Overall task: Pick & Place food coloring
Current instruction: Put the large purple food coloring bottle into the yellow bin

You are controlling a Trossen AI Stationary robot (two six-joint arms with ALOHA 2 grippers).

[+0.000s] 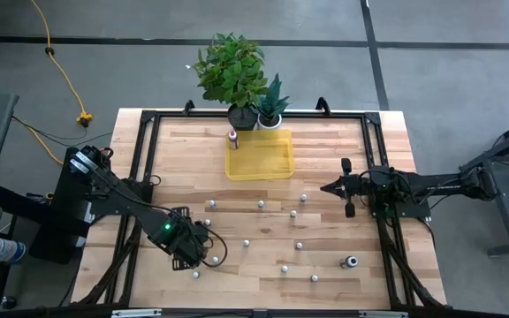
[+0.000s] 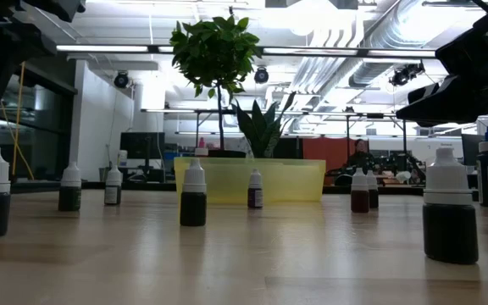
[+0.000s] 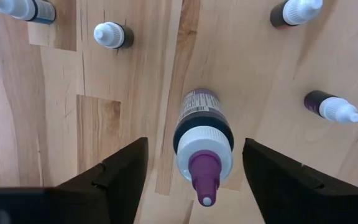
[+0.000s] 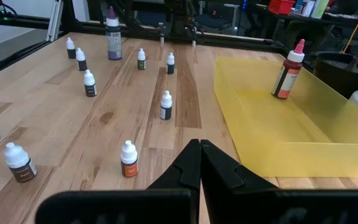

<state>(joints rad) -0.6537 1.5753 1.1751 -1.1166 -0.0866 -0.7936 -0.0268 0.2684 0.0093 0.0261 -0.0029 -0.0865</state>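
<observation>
A larger food coloring bottle (image 3: pixel 202 146) with a purple body, white collar and purple tip stands upright on the wooden table; it also shows far off as the purple bottle (image 4: pixel 112 34). My left gripper (image 3: pixel 194 142) (image 1: pixel 193 250) points straight down over it, open, one finger on each side of the cap and apart from it. Several tiny white-capped bottles (image 1: pixel 261 204) (image 4: pixel 166 106) stand scattered on the table. A red bottle (image 4: pixel 288 71) stands on its base in the yellow tray (image 1: pixel 277 168). My right gripper (image 4: pixel 201 149) (image 1: pixel 325 187) waits shut at the table's right, holding nothing.
Two potted plants (image 1: pixel 237 75) stand behind the tray at the far edge. A dark blue bottle (image 1: pixel 350 261) stands near the right front. Small bottles (image 3: pixel 112 35) (image 3: pixel 331 107) stand close around the purple one. A black frame (image 1: pixel 148 124) borders the table.
</observation>
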